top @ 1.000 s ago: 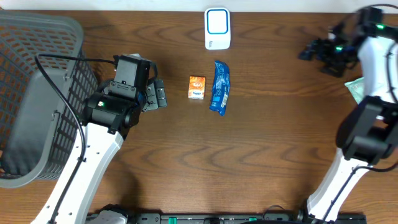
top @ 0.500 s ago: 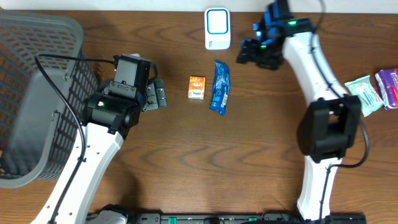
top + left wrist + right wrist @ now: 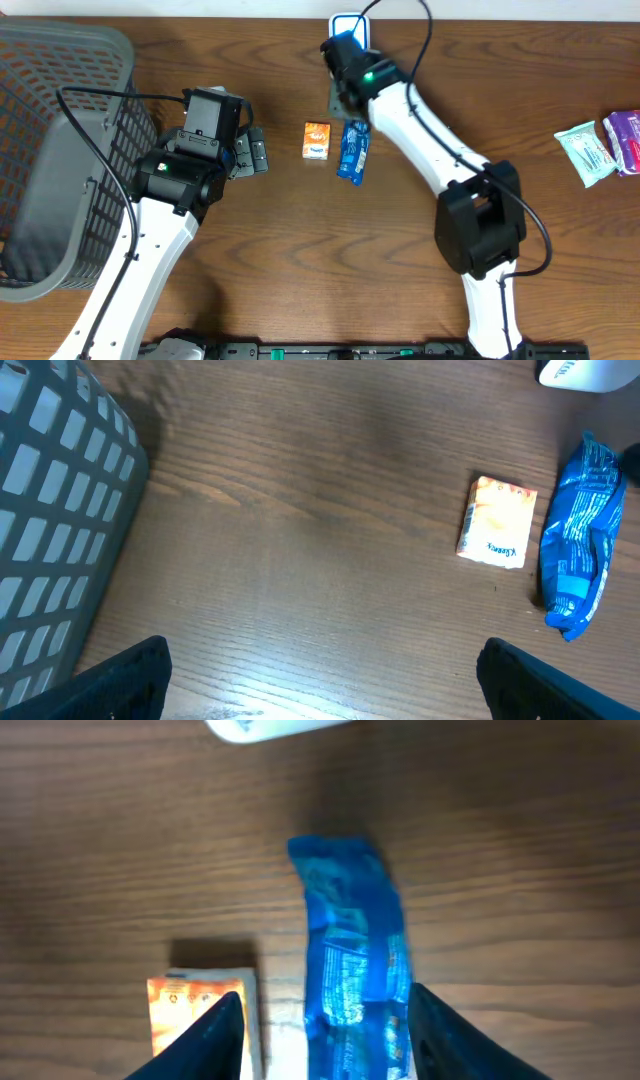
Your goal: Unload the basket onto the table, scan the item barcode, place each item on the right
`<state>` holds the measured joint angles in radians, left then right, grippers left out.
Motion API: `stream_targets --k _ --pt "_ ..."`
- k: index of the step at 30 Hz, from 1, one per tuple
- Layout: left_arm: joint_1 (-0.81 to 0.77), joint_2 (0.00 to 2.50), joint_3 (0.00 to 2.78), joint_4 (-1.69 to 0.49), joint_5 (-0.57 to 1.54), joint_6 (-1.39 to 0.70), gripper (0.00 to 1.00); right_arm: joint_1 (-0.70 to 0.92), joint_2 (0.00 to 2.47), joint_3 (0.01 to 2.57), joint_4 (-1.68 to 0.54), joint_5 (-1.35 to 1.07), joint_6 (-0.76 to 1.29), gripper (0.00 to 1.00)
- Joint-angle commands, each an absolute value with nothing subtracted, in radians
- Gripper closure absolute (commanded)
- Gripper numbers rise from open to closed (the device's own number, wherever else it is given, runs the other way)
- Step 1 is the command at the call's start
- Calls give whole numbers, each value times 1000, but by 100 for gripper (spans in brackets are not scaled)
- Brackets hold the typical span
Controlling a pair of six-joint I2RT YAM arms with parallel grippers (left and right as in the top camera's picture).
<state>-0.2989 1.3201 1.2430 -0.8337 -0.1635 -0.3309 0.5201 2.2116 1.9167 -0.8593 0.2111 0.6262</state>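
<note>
1. We judged nothing scanned yet: the blue packet [image 3: 345,940] lay flat on the table [image 3: 300,260], just beside the orange box [image 3: 497,520] and near the scanner [image 3: 270,726].
2. Our right gripper [image 3: 325,1020] hung over it, jaws parted on either side, not gripping.
3. Our left gripper [image 3: 325,675] stood wide and empty.
4. Lifting the packet and showing its barcode were left to do.

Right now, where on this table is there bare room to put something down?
Widest bare wood lies between the left arm and the right arm, below the orange box. Also free: the space between the right arm and the packets at the right edge, and the top strip between basket and scanner. Crowded: around orange box, blue packet and scanner.
</note>
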Motion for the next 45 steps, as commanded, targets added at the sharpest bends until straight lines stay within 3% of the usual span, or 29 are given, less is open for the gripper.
stream_targets --k 1,6,23,32,45 --pt "-297 1322 1248 -837 -169 -311 2 542 2212 1845 -826 333 702 53" --pt "-297 1322 1248 -837 -169 -311 2 544 2212 1769 -764 353 726 58" --pt "-297 1322 1248 -837 -169 -311 2 542 2212 1560 -506 355 664 51" --pt "-297 1322 1248 -837 -169 -311 2 490 2212 1541 -603 521 664 51" --pt "-297 1322 1248 -837 -169 -311 2 464 2212 1730 -832 447 623 46"
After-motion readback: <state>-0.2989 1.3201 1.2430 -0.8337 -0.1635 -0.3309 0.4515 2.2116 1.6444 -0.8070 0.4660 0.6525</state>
